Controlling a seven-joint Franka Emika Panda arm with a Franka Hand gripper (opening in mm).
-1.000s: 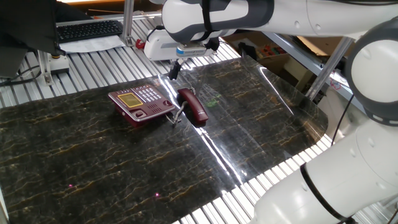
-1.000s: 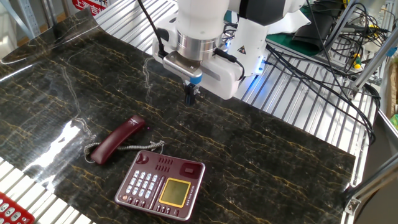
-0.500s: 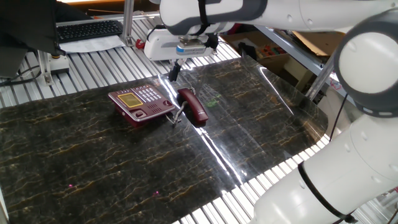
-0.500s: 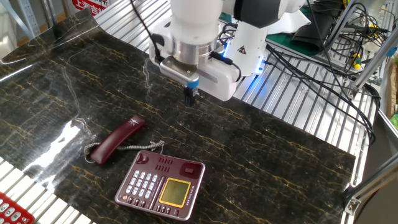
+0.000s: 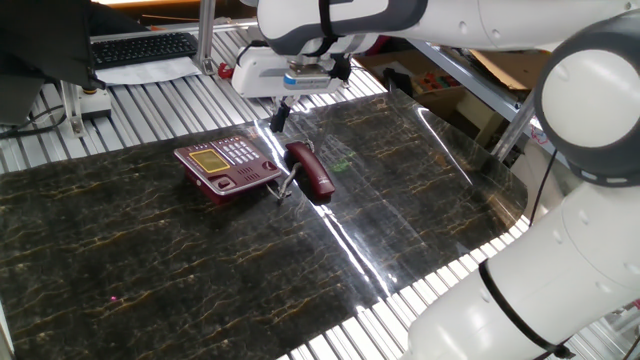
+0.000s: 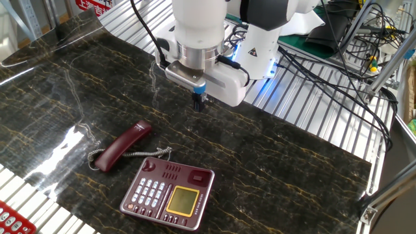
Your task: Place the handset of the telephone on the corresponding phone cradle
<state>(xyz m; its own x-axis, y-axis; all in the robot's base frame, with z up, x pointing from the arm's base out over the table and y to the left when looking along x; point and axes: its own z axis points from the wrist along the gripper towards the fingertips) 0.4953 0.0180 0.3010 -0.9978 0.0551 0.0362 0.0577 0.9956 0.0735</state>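
Observation:
The dark maroon handset [image 5: 309,169] lies flat on the dark marble mat beside the telephone [image 5: 227,164], off its cradle; in the other fixed view the handset [image 6: 121,145] lies left of the phone base [image 6: 169,192], joined by a thin coiled cord [image 6: 146,153]. The base has a yellowish display and pale keys. Its cradle strip [image 6: 195,175] is bare. My gripper [image 6: 199,102] hangs above the mat, behind the handset, with fingers together and nothing between them. It also shows in one fixed view [image 5: 279,115].
A black keyboard [image 5: 143,47] sits on the slatted table at the back left. Cables [image 6: 338,71] run along the slats at the right. A bright red object [image 6: 14,221] shows at the lower left corner. The mat's glossy plastic cover reflects light.
The gripper has stayed in about the same place over the mat. The handset and telephone have not moved.

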